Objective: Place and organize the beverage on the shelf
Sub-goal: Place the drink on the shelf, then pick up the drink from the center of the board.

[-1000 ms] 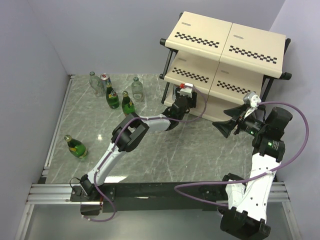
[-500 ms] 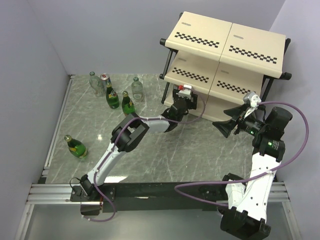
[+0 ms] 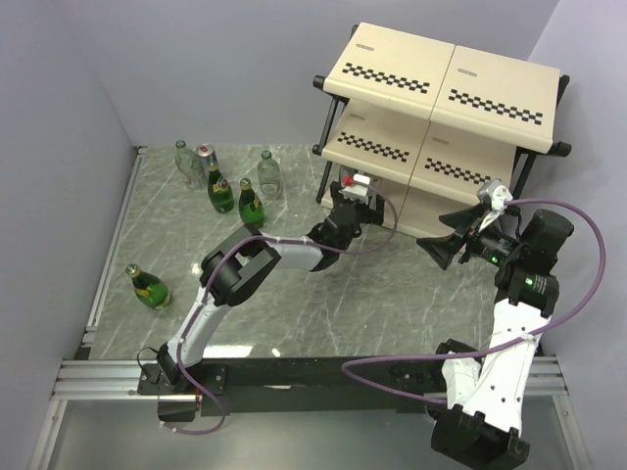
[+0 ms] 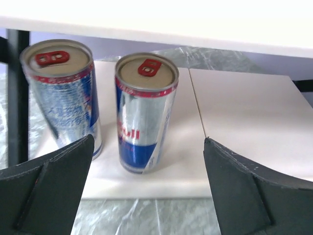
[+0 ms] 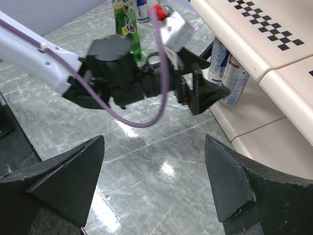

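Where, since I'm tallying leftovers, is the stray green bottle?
Top view: the stray green bottle stands alone near the table's left edge, apart from the far bottle cluster.

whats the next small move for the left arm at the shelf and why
Probably draw the left gripper straight back from the shelf. Its jaws stand wide, clear of the can on both sides, and it stands upright on the bottom board beside a second can, so it looks placed. A sideways move could tip one.

Cans [image 4: 146, 112] glossy metal; shelf board [image 4: 244, 122] smooth matt cream; tabletop [image 5: 146, 161] polished, marble-look.
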`<state>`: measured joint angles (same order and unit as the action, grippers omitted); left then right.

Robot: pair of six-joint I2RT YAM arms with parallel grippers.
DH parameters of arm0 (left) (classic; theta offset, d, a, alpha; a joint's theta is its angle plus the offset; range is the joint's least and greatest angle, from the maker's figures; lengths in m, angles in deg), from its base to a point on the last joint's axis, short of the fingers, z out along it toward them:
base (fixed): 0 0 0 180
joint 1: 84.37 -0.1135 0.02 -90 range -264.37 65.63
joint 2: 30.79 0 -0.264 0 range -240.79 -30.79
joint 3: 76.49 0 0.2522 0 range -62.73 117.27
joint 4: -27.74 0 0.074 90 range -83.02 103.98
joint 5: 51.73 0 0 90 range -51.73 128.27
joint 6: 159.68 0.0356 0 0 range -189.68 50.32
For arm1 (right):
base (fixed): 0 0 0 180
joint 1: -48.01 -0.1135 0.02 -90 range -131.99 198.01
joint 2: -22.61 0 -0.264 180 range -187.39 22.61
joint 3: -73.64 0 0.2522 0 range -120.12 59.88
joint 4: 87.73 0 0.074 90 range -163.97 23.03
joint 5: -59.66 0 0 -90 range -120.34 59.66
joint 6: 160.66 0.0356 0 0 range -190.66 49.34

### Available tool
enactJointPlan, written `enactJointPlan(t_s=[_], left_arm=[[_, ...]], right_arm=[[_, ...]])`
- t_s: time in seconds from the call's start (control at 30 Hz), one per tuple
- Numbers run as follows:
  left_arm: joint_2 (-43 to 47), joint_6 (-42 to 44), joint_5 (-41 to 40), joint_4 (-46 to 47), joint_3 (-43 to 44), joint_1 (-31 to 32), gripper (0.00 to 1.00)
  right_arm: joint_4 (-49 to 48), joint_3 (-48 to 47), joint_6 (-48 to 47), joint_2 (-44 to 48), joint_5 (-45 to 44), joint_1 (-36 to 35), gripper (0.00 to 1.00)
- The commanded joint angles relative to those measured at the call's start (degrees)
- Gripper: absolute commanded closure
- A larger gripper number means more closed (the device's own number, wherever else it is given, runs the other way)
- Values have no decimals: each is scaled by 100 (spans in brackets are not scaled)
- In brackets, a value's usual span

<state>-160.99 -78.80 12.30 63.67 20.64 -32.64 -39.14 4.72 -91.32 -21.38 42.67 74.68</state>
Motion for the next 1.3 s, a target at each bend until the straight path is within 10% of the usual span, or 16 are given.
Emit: enactJointPlan(t_s=[0.0, 0.33, 0.53, 0.7, 0.93, 1.27], left_arm=[[599, 112, 5, 462, -435, 83, 1], [2556, 201, 242, 226, -2535, 303, 1], [4121, -45, 559, -1592, -3063, 321, 3], [5248, -334, 312, -2865, -3371, 172, 2], [6697, -801, 760, -3782, -3389, -1023, 2], [6024, -1178, 2034, -5328, -1501, -3395, 3]], right_arm=[[41, -189, -86, 48, 90, 48, 11], [384, -162, -710, 101, -94, 39, 11], [780, -294, -1080, -136, -208, -180, 13], [509, -294, -756, -224, -700, -863, 35], [50, -372, -280, -487, -2447, -2804, 62], [254, -1269, -210, -1841, -3214, -4511, 64]])
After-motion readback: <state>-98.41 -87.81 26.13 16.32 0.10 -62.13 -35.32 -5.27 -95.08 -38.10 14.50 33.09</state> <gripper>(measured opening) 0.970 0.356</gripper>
